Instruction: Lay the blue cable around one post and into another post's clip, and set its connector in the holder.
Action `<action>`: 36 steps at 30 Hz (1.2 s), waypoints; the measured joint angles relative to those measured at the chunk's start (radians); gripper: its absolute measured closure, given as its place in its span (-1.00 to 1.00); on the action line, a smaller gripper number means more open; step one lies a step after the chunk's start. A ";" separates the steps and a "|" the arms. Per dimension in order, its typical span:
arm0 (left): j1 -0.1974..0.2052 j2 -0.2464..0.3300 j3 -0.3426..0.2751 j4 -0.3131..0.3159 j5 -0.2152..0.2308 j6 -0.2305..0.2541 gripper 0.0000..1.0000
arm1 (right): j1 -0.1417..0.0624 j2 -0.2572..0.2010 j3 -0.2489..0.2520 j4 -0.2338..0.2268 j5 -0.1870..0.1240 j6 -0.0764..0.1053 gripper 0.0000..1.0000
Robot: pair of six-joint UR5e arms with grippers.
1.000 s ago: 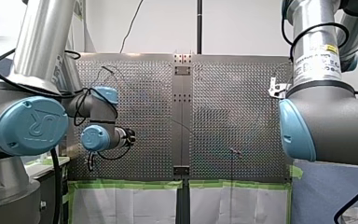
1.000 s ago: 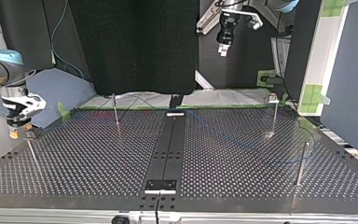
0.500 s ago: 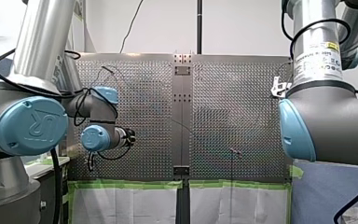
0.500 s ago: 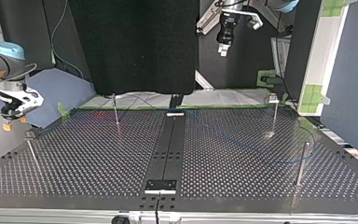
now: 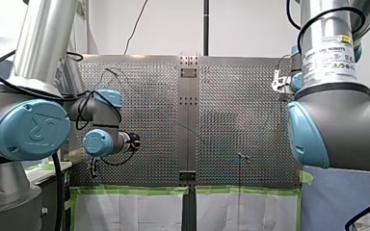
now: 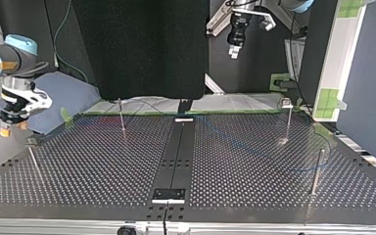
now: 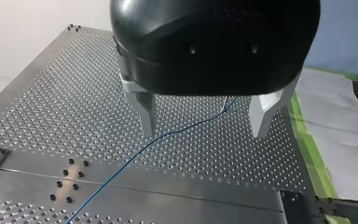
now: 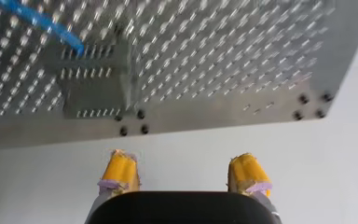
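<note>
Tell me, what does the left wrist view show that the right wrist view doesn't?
Only the left wrist view: my left gripper, black with metal fingers, open above a long run of the blue cable, plus green tape at one side. Only the right wrist view: my right gripper with yellow pads, open and empty, and a slotted block where the cable's end arrives. Both: the blue cable and the perforated table.

Robotics lab: perforated metal bench [image 6: 88, 166], two industrial arms [image 5: 31, 127], black curtain [image 6: 142, 49], green tape [image 5: 130, 189].
</note>
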 joint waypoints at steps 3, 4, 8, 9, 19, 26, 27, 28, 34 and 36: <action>-0.002 0.000 -0.001 -0.005 0.000 0.000 -0.98 | 0.028 -0.028 0.028 -0.028 0.020 -0.012 -1.00; -0.003 0.000 -0.001 -0.007 0.001 0.000 -0.98 | 0.036 -0.037 0.036 -0.037 0.024 -0.014 -1.00; -0.006 0.000 -0.001 -0.012 0.001 -0.001 -0.98 | 0.072 -0.072 0.072 -0.067 0.035 -0.022 -1.00; -0.006 0.000 -0.001 -0.013 0.001 -0.001 -0.98 | 0.083 -0.079 0.083 -0.068 0.041 -0.028 -1.00; -0.006 0.000 -0.001 -0.008 0.001 -0.002 -0.98 | 0.172 -0.085 0.162 -0.031 0.120 -0.069 -1.00; 0.000 0.000 0.020 0.020 0.001 -0.008 -0.98 | 0.234 -0.053 0.170 -0.014 0.162 -0.095 -1.00; 0.000 0.000 0.027 0.022 0.001 -0.010 -0.98 | 0.243 -0.045 0.170 -0.016 0.166 -0.100 -1.00; 0.001 0.000 0.036 0.022 0.000 -0.011 -0.98 | 0.250 -0.039 0.170 -0.016 0.169 -0.103 -1.00; 0.006 0.000 0.091 -0.001 -0.001 -0.015 -0.98 | 0.299 0.006 0.170 -0.024 0.209 -0.113 -1.00; 0.007 0.000 0.107 -0.012 0.000 -0.015 -0.98 | 0.318 0.024 0.170 -0.025 0.228 -0.114 -1.00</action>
